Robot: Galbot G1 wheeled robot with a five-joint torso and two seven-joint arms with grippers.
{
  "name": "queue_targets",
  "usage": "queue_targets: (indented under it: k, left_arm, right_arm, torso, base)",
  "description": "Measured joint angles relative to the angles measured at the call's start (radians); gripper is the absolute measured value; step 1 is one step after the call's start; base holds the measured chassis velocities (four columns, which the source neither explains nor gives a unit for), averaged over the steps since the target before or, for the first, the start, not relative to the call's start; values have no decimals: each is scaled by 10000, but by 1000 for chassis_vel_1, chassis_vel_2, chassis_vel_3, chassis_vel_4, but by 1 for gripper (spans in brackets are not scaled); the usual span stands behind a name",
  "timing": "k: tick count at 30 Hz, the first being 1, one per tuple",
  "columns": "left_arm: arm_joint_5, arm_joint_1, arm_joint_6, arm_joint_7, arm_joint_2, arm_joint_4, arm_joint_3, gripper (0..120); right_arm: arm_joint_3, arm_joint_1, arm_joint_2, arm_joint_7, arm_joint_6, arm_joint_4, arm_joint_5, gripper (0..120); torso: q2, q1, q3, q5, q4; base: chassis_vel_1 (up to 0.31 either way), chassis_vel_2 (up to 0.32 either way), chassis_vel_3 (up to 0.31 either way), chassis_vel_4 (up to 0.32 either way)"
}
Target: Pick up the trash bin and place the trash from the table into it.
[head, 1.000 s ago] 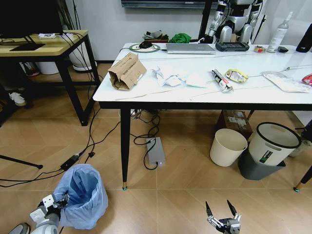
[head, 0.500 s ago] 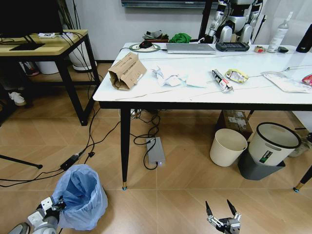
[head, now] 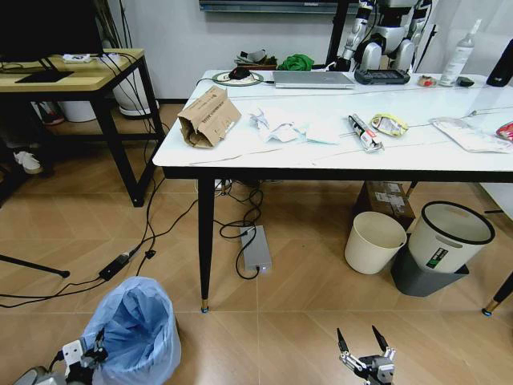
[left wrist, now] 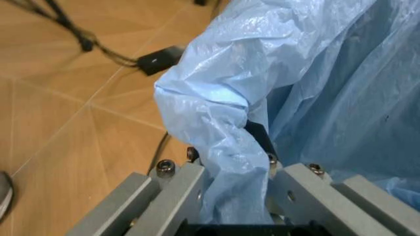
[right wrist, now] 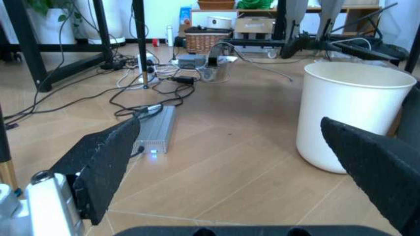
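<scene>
The trash bin [head: 132,329], lined with a crinkly light-blue bag, is held just off the floor at the lower left. My left gripper [head: 86,358] is shut on its near rim; in the left wrist view the gripper [left wrist: 229,164] clamps a fold of the bag [left wrist: 217,113]. On the table [head: 321,156] lies the trash: torn brown cardboard [head: 208,118], crumpled white paper [head: 276,126], a wrapper [head: 365,132], a yellow wrapper [head: 389,123] and a flat white pouch [head: 469,134]. My right gripper [head: 357,343] hangs open low over the floor, also seen as the gripper [right wrist: 236,162] in its wrist view.
A cream round bin [head: 375,241] and a white-and-grey bin [head: 449,238] stand under the table's right side. A power brick [head: 256,248] and cables lie on the floor by the black table leg [head: 206,241]. A wooden desk [head: 72,76] is at the back left.
The left gripper and the trash bin in it have shifted nearer to me, lower in the head view. The right gripper and the table's things have not moved.
</scene>
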Motion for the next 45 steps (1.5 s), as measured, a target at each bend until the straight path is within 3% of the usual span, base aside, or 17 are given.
queue_targets:
  k: [9, 11, 13, 20, 36, 45]
  left_arm:
    - [-198, 1049, -49, 64, 173, -1460, 418, 0]
    - [-494, 1760, -92, 91, 246, -2244, 798, 0]
    - [-727, 1986, -26, 44, 256, -2645, 1152, 0]
    - [-519, 2087, 27, -210, 50, -2798, 1838, 0]
    - [-135, 1874, 4, -367, -107, -2644, 2141, 0]
    - [320, 2365, -440, -381, -434, -2730, 2750, 0]
  right_arm:
    - [118, -189, 0, 3, 19, 158, -40, 100]
    - [235, -247, 0, 10, 19, 196, -39, 100]
    - [324, -250, 0, 35, -24, 198, -23, 100]
    - [372, -243, 0, 48, -220, 249, 124, 100]
    - [465, -330, 0, 57, -212, 330, 254, 100]
    - [481, -332, 0, 59, -295, 477, 385, 100]
  torso:
    - [7, 1, 4, -1, -6]
    - [111, 30, 75, 2, 3]
    - [227, 69, 151, 0, -3]
    - [523, 171, 350, 1, 0]
    - [1141, 383, 754, 0, 0]
    - [1594, 537, 1052, 0, 0]
  base:
    - [0, 0, 0, 0]
    - [0, 0, 0, 0]
    - [0, 0, 0, 0]
    - [0, 0, 0, 0]
    - [0, 0, 0, 0]
    - [0, 0, 0, 0]
